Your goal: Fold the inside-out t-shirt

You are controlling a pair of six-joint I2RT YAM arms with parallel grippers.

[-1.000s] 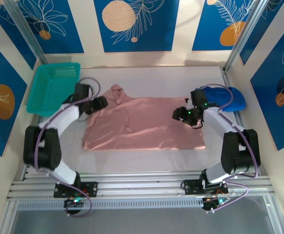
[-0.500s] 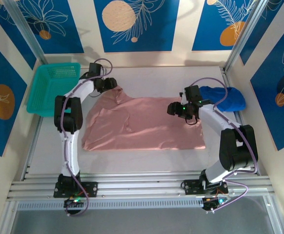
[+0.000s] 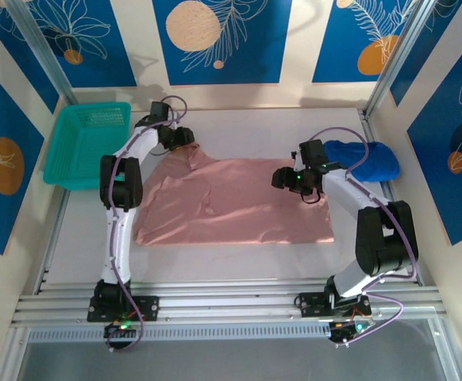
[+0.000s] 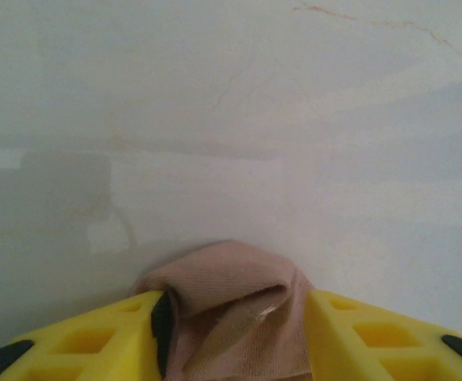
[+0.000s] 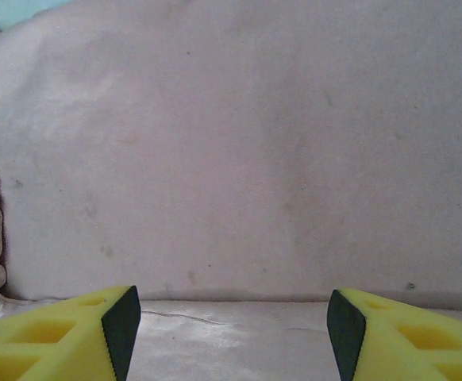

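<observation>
The table [image 3: 239, 262] carries the t-shirt [image 3: 239, 202], spread flat at its middle, with a teal basket [image 3: 80, 147] at the far left and a blue garment [image 3: 370, 159] at the far right. The t-shirt lies much as it did a second ago; nothing is folded yet.

The big change is your left arm. It was bent back beside the basket and now stretches out to the t-shirt's far-left peak. There the left gripper [image 3: 185, 138] is narrowing its jaws onto a bunched fold, and the cloth fills the gap and touches both yellow fingers [image 4: 96, 337].

Your right gripper [image 3: 282, 176] has shifted only a little, inward over the t-shirt's right part. Its jaws stand wide with nothing between them, above the hem.

By the look of it, one corner is about to be pinched and the other side still needs a hold before any fold can be made.
</observation>
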